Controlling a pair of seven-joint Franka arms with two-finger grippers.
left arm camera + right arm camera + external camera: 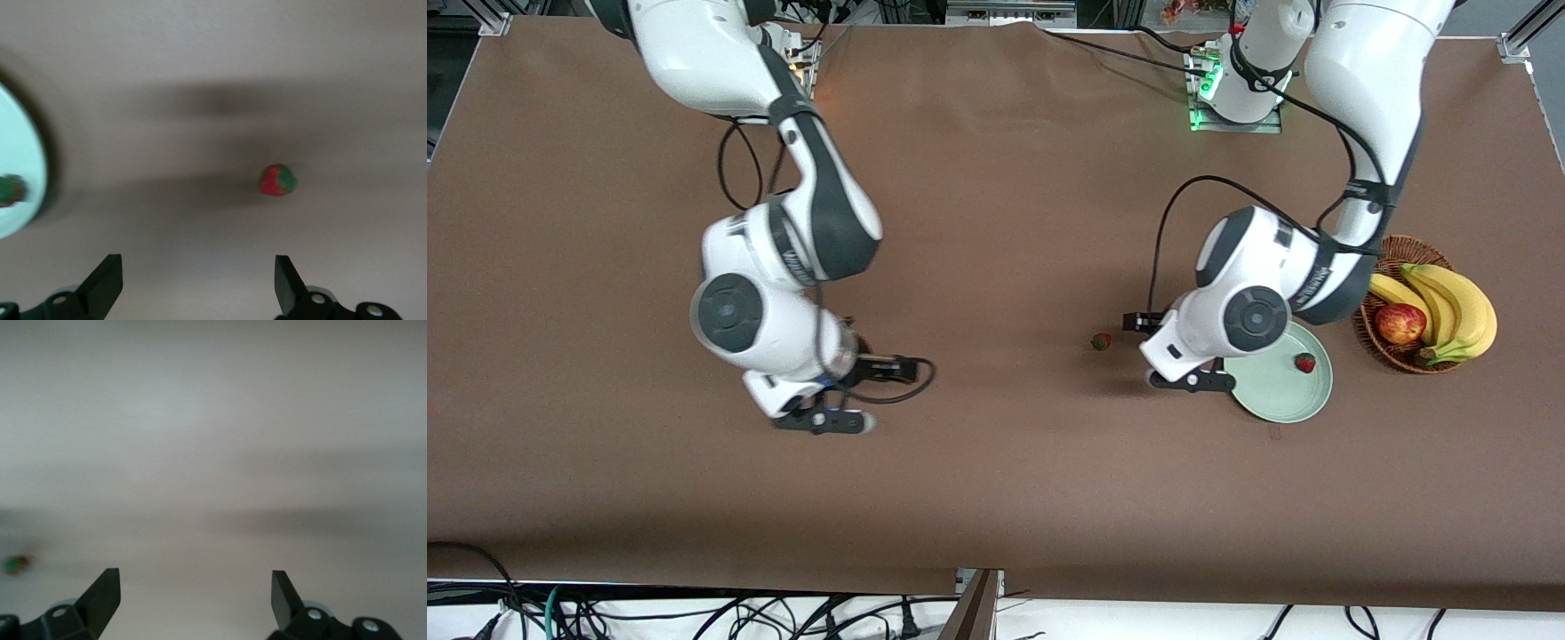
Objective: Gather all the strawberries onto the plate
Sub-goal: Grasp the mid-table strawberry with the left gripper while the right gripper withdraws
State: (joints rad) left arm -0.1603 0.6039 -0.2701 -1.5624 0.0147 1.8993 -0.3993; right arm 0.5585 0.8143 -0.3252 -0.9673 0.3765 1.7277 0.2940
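One strawberry (1305,362) already lies in the plate (1276,400), at the right of the front frame, close to the rim on the basket side, so that part of the job looks done. A second strawberry (1102,341) sits on the bare table (996,498) just right of centre, near the plate but apart from it. A third berry may be the blurred red-green speck at the lower left edge of the right wrist frame; I cannot be sure.

The left gripper (1193,380) hangs over the plate's edge with its fingers (107,283) spread wide and empty. I judge the loose strawberry is its next target.

The right gripper (824,420) is at the lower left of the frame, over bare table, fingers (105,593) apart and holding nothing

The wicker basket (1403,356) with bananas (1458,307) and an apple (1400,324) stands beside the plate at the right edge
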